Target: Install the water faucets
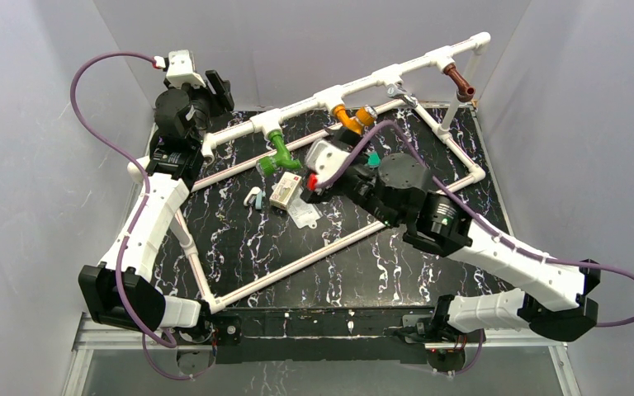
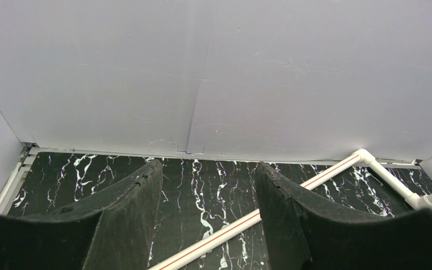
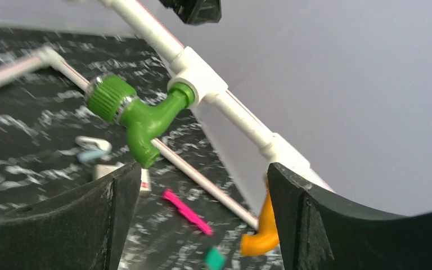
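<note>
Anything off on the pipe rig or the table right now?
Nothing looks broken or spilled. The green plastic elbow faucet, orange faucet and brown faucet all sit in tees on the white pipe. Only clutter: a flat pink strip, a small green block, a small packet, a small white box and a small white-and-blue clip lie loose on the black marbled table.

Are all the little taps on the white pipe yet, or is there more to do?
Nearly done, it looks. The green plastic elbow faucet, the orange one and the brown one each sit plugged into the white pipe. Nothing is in hand: the right gripper is open near the green faucet, the left gripper open and empty. Whether they are screwed tight I cannot tell.
</note>
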